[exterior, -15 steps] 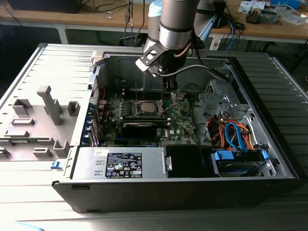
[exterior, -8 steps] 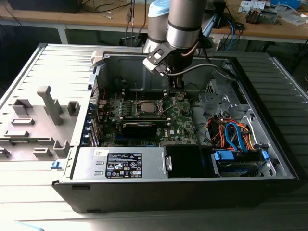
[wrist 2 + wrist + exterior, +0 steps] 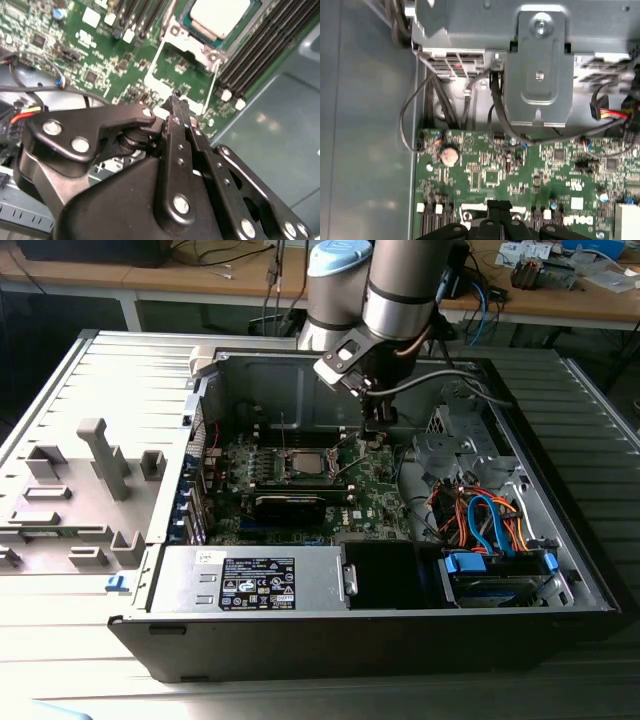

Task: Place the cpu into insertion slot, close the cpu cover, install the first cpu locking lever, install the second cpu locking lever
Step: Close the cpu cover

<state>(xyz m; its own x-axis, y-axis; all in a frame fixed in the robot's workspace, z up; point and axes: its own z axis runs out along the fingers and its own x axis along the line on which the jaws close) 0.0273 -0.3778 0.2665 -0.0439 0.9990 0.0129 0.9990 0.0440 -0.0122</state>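
Claw [image 3: 176,102] tips sit pressed together, low over the green motherboard [image 3: 100,55] and right at the free edge of the cpu cover [image 3: 159,86] — they do not nip that edge; whether they touch it cannot be told. The cover lies flipped open beside the insertion slot [image 3: 175,31], bare board showing through its window, while the cpu [image 3: 220,17] rests flat in the slot, silvery top up. The cover looks like thin, stiff sheet metal: light and hinged at the slot, so it should swing rather than lift. Its far bar, opposite the hinge, seems the place to take hold — though smooth metal may slip from narrow tips. The cpu is likely fragile and wants no hard pressing.
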